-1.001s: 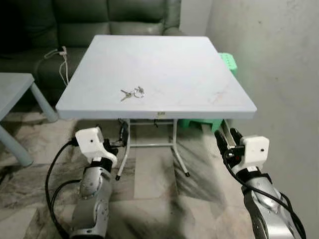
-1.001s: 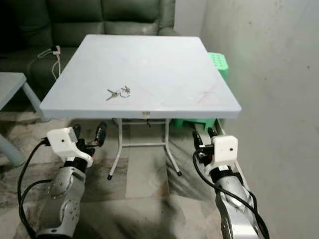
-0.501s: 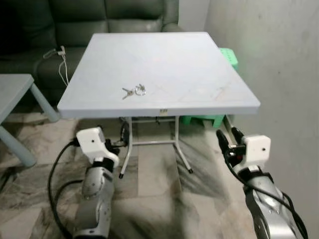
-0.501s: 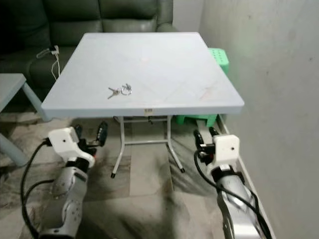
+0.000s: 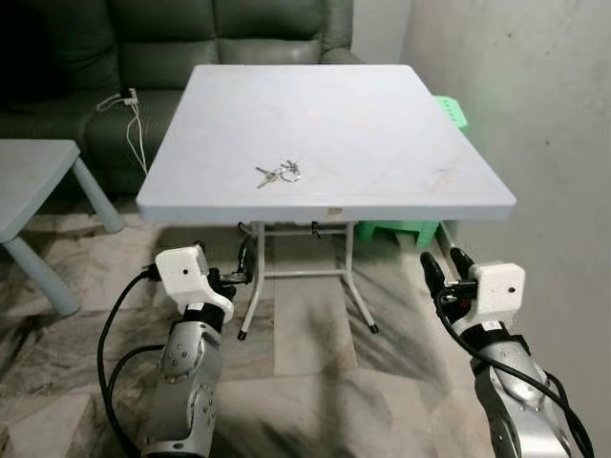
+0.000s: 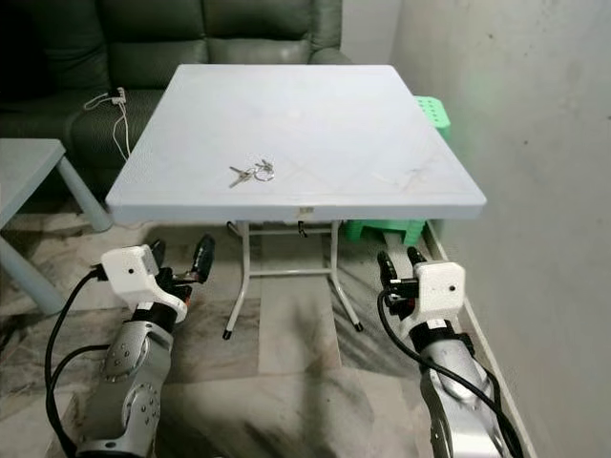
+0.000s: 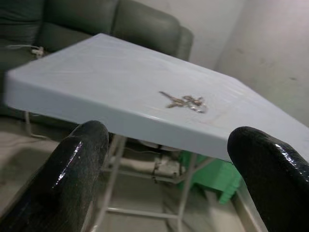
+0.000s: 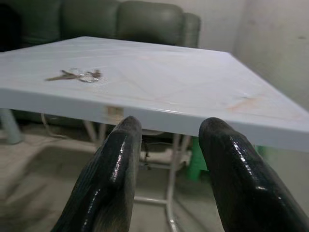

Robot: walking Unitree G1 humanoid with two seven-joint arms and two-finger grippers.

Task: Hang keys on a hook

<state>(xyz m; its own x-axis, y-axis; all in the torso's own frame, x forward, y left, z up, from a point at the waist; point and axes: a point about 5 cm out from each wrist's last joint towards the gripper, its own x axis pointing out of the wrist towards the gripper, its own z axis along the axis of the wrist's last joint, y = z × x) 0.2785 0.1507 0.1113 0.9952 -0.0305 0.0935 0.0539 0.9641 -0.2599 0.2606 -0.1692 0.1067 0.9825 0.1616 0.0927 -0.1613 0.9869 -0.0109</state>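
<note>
The small bunch of metal keys (image 5: 279,174) lies untouched on the pale grey square table (image 5: 382,143). Left gripper (image 6: 177,260) wide open, right gripper (image 6: 399,267) part open, both empty below the edge; lift the left gripper above the tabletop, then descend straight onto the ring.

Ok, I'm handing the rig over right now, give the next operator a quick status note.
Left gripper: open, empty, held low in front of the table, below its near edge.
Right gripper: open, empty, low by the table's near right corner.
Keys: lying flat on the tabletop near the front edge, closer to the left gripper, untouched.
Done: robot faces the table.
Left: pick up the keys, find the hook and hang them.
</note>
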